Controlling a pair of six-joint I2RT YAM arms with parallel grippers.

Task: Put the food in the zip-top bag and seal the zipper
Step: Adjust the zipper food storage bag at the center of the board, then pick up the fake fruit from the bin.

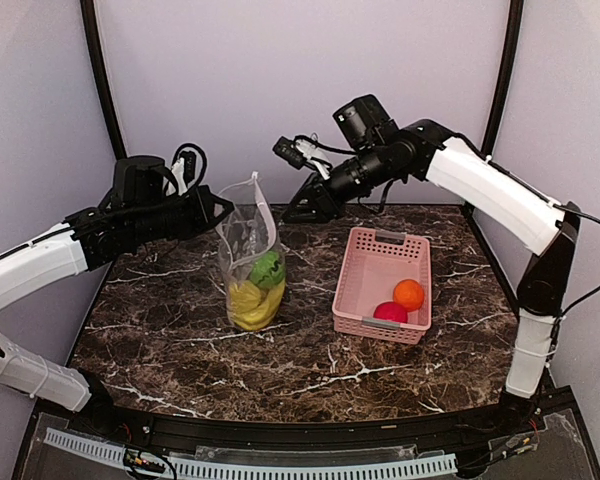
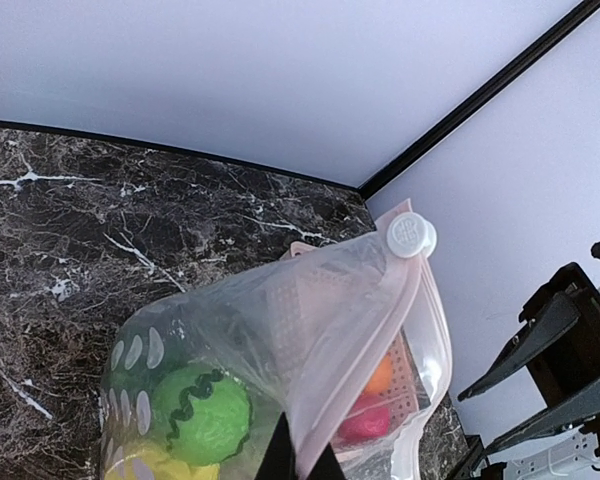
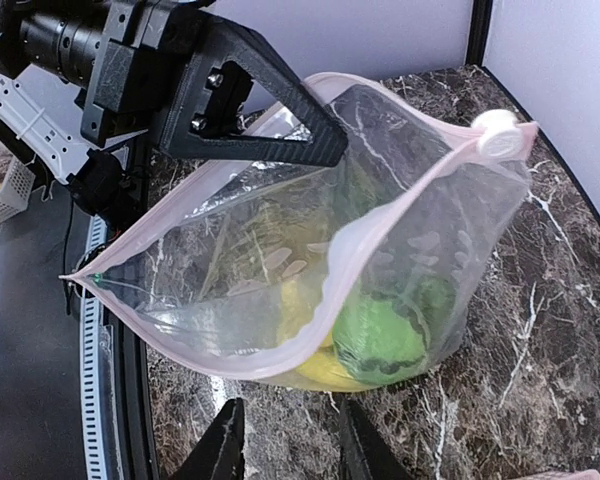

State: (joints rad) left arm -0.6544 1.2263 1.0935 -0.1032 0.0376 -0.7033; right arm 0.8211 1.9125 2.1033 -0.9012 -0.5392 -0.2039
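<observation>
Two pieces of food are not yet bagged, so the filling step is in hand. The zip-top bag point(image 1: 250, 250) stands upright on the dark marble worktop point(image 1: 180, 340), left of centre, with its mouth gaping upward. The left arm's fingers point(image 2: 280, 450) are pinched tight on the bag's upper edge and hold it up. Inside the bag lie a green watermelon point(image 1: 268, 270) and, beneath it, yellow food point(image 1: 252, 305). The zipper point(image 3: 375, 218), a pale pink strip along the mouth, is unsealed, with a white slider point(image 3: 497, 133) at one end.

The right arm's fingers point(image 3: 225, 445) hover above and just right of the bag's mouth, parted and holding nothing. A pink lattice basket point(image 1: 375, 325) sits apart to the right, holding an orange point(image 1: 409, 293) and a red-pink ball point(image 1: 390, 312) side by side in its near corner.

The next move probably calls for the right arm to reach down into the basket and take one of the two round pieces, while the left keeps the bag open.
</observation>
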